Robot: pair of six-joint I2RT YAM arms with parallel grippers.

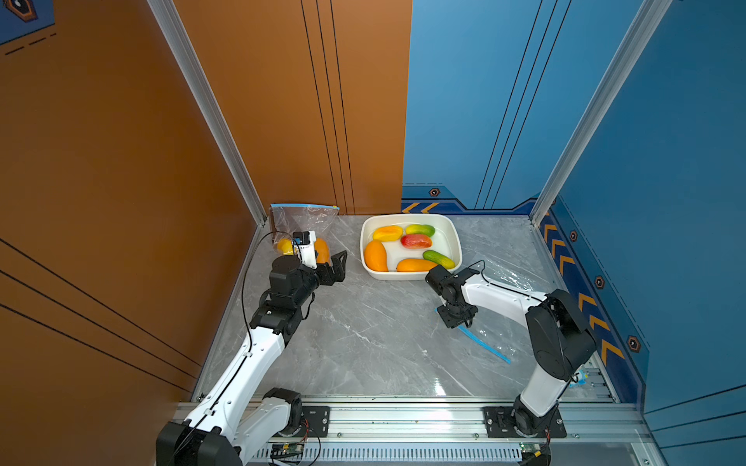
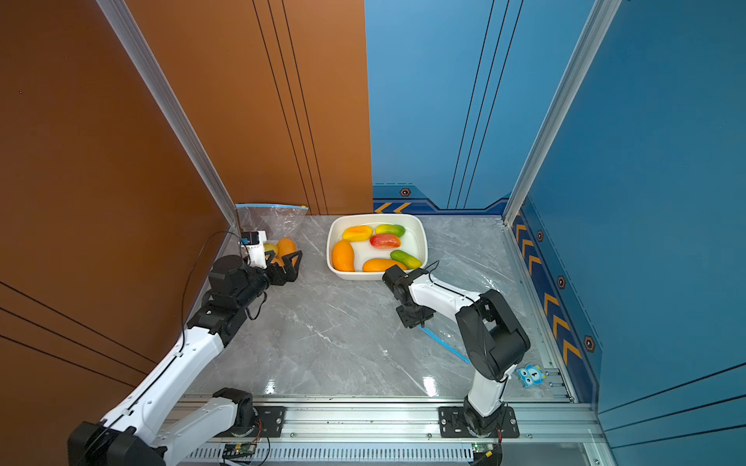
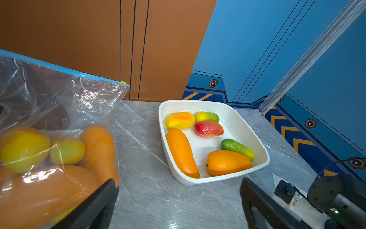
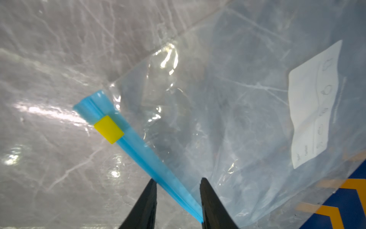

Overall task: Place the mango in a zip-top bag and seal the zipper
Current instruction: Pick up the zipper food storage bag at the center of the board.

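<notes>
So the empty zip-top bag lay flat on the right, with its blue zipper strip running diagonally toward the front-right corner. The mangoes sat in a glossy white tray at the back. Grey marble table, orange and blue walls. We saw the right gripper partway open, straddling the strip without pinching it. The left gripper was spread wide and empty.
</notes>
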